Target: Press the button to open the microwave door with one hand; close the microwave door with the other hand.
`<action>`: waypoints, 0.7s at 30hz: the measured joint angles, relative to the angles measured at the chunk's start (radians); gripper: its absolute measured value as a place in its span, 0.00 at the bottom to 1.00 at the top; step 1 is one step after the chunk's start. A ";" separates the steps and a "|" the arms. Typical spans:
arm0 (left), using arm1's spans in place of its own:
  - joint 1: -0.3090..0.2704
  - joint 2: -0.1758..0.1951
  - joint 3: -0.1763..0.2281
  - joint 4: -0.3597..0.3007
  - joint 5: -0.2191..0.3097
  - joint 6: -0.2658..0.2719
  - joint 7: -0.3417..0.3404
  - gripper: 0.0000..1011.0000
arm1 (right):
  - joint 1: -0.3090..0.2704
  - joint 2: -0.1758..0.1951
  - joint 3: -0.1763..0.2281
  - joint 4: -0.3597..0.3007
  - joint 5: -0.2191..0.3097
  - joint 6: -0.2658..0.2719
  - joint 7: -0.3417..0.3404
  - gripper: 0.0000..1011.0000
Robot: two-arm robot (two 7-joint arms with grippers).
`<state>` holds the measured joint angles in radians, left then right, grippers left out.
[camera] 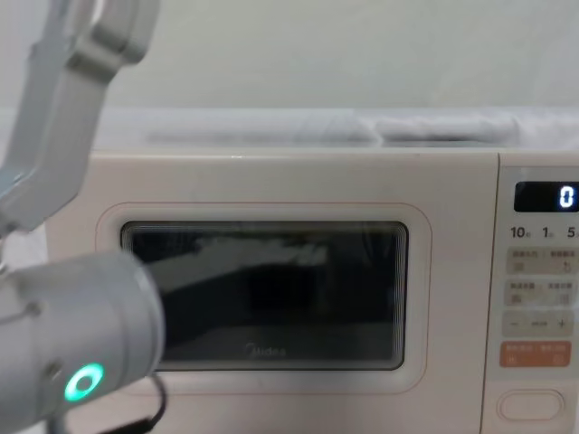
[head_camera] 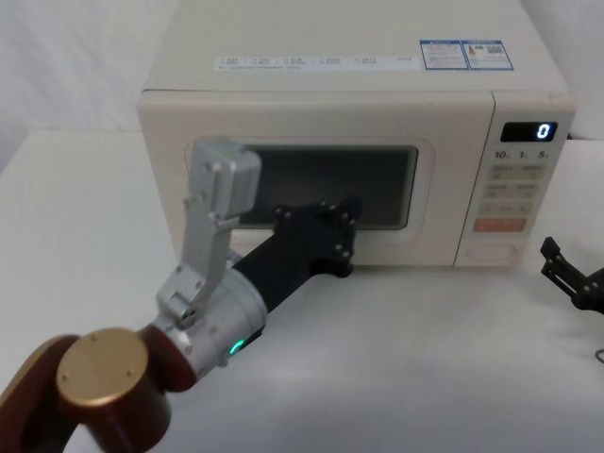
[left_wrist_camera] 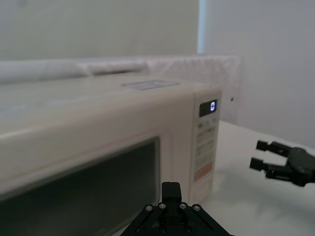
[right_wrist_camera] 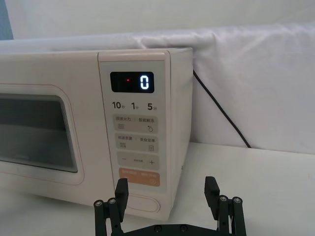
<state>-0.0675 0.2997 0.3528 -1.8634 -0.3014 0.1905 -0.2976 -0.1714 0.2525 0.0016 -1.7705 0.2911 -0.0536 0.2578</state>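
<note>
- left gripper (head_camera: 345, 209): black, on a silver wrist with a green ring, reaching forward across the table (head_camera: 85, 226). its tip is in the air, short of the door window. whether its fingers are apart or together cannot be told.
- microwave (head_camera: 311, 80): cream box standing at the back of the table, long axis running left to right. two printed labels on its top, one with blue headings; the text is too small to read.
- microwave door (camera: 262, 185): cream panel with a dark window and thin pink outline, sitting flush with the body, so judged closed. grey "midea" logo (camera: 266, 352) low on the window.
- control strip: to the right of the door. black display (right_wrist_camera: 132, 82) reads "0"; beneath it "10", "1", "5" with small marks, then pale keys, a "-" and "+" pair, an orange key (right_wrist_camera: 139, 177) with unreadable writing.
- button (right_wrist_camera: 142, 203): wide cream oval at the foot of the strip, under the orange key.
- right gripper (right_wrist_camera: 167, 192): black, fingers spread apart and holding nothing, low over the table beside the microwave's right front corner. the button lies ahead of it and slightly to its left, near but not touched; this arm is plainly the nearer one to press it.
- black cord (right_wrist_camera: 221, 112): runs down the white backdrop behind the microwave's right side.
</note>
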 joint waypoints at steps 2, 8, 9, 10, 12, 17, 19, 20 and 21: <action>0.020 0.006 -0.006 -0.007 0.001 -0.011 0.012 0.00 | 0.000 0.000 0.000 0.000 0.000 0.000 0.000 0.99; 0.100 0.021 -0.040 -0.023 -0.003 -0.048 0.046 0.00 | 0.000 0.000 0.000 0.000 0.000 0.000 0.000 0.99; 0.116 0.024 -0.048 -0.024 -0.005 -0.054 0.051 0.00 | 0.000 0.000 0.000 0.000 0.000 0.000 0.000 0.99; 0.124 0.026 -0.053 -0.025 -0.006 -0.057 0.053 0.00 | 0.000 0.000 0.000 0.000 0.000 0.000 0.000 0.99; 0.150 0.030 -0.067 -0.026 -0.005 -0.069 0.064 0.00 | 0.000 0.000 0.000 0.000 0.000 0.000 0.000 0.99; 0.190 0.023 -0.097 -0.016 0.031 -0.117 0.107 0.00 | 0.000 0.000 0.000 0.000 0.000 0.000 0.000 0.99; 0.206 0.013 -0.112 -0.008 0.056 -0.145 0.136 0.00 | 0.000 0.000 0.000 0.000 0.000 0.000 0.000 0.99; 0.212 0.007 -0.120 -0.004 0.064 -0.155 0.148 0.00 | 0.000 0.000 0.000 0.000 0.000 0.000 0.000 0.99; 0.217 0.003 -0.126 -0.002 0.069 -0.163 0.156 0.00 | 0.000 0.000 0.000 0.000 0.000 0.000 0.000 0.99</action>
<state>0.1492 0.3030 0.2265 -1.8652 -0.2324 0.0278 -0.1418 -0.1713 0.2524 0.0016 -1.7706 0.2911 -0.0536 0.2578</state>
